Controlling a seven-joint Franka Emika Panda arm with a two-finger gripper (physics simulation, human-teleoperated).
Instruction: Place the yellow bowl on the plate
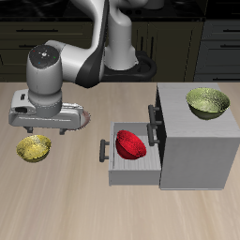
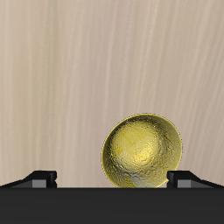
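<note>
The yellow bowl (image 1: 35, 147) looks like a light, rigid piece, probably glazed and a bit slick, so I would take it by the rim, one finger inside the wall and one outside, rather than trying to span the whole thing. It would likely chip if dropped, so a firm but careful pinch seems right.

It is small, round and bright golden-yellow, with a mottled, speckled inner surface that catches the light, as the wrist view shows (image 2: 143, 152). It sits upright and empty on the wooden table (image 1: 66, 202), toward the side edge far from the cabinet and about midway between the front and back edges.

The gripper (image 1: 44, 126) hangs just behind and above the bowl, not touching it. Its fingers (image 2: 40, 179) stand wide apart with nothing between them, so the hand is released.

The plate (image 1: 82, 117) is mostly hidden behind the robot's hand; only a slice of its pinkish-brown rim peeks out, a little farther back than the bowl.

Elsewhere, a grey cabinet (image 1: 197, 145) stands toward the other side edge with an olive-green bowl (image 1: 207, 101) on top and a red bowl (image 1: 130, 143) in its pulled-out drawer (image 1: 117, 167).
</note>
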